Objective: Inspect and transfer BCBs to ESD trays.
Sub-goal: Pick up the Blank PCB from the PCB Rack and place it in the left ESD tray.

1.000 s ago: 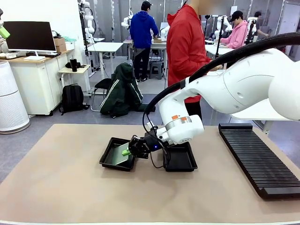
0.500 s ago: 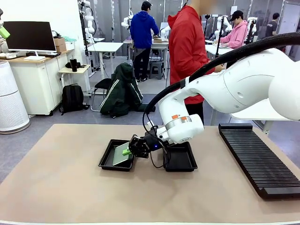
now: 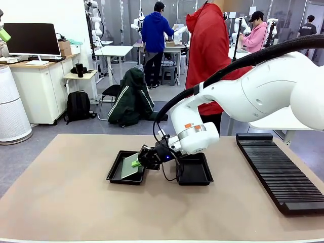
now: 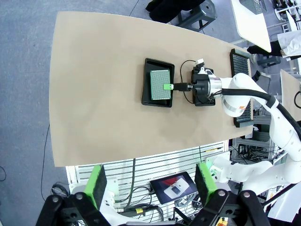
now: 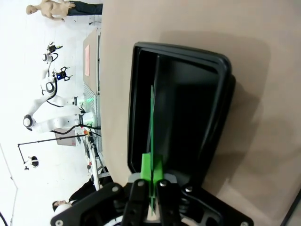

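bcb (image 3: 128, 168), pinched by right pincer (image 3: 135, 163), tilts over black esd tray (image 3: 114, 171).

Robotics lab, open-plan shared floor.

Tells: big white robot arm (image 3: 253, 91) with a black cable hose reaching over a tan-covered bench (image 3: 66, 202). ESD trays (image 3: 121, 181), a BCB (image 3: 129, 168) and a long black slotted rack (image 3: 278, 172) sit on the bench. A person in red (image 3: 210, 55) stands at its far side. Behind them is grey floor and white work tables (image 3: 114, 50), with a person in blue (image 3: 154, 33) and a person in pink (image 3: 257, 35) at them. There's a monitor (image 3: 31, 39) on a white cabinet (image 3: 40, 91), a backpack (image 3: 78, 106) on the floor and a dark jacket (image 3: 132, 98) draped over a chair. Left wrist cam shows loose cabling and a tablet (image 4: 174, 184) at the bench's near edge.
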### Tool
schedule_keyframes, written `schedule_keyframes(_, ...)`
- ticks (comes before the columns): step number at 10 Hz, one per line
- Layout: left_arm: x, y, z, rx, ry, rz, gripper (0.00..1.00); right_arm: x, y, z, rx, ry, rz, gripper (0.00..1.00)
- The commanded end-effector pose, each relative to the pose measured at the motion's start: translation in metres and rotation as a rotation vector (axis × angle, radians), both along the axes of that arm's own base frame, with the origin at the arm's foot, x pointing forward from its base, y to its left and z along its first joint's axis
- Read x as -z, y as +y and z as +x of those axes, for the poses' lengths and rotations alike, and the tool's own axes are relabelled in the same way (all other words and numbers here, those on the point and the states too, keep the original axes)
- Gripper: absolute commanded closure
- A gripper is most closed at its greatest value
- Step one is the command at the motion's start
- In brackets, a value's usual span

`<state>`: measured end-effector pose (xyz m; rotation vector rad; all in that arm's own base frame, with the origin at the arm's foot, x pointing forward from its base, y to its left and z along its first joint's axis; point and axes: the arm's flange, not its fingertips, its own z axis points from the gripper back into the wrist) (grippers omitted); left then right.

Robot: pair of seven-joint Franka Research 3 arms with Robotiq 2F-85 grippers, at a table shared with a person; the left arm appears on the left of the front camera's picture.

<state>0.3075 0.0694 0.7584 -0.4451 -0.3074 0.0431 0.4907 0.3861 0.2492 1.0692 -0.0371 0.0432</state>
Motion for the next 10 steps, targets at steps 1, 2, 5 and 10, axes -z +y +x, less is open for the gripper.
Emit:
schedule_keyframes(1,0.001,0.001,-0.001,-0.003,0.002,-0.003,0.0,-0.012,0.018,0.001,0.004,0.034,-0.082,0.98)
schedule_keyframes(2,0.001,0.001,-0.001,-0.003,0.002,-0.003,0.0,-0.014,0.019,0.003,0.013,0.035,-0.093,0.95)
schedule_keyframes(5,0.001,0.001,-0.001,-0.003,0.002,-0.003,0.0,-0.018,0.022,0.008,0.045,0.062,-0.161,0.8)
schedule_keyframes(10,0.001,0.001,-0.001,-0.003,0.002,-0.003,0.0,-0.047,0.032,0.001,0.067,0.034,-0.312,0.55)
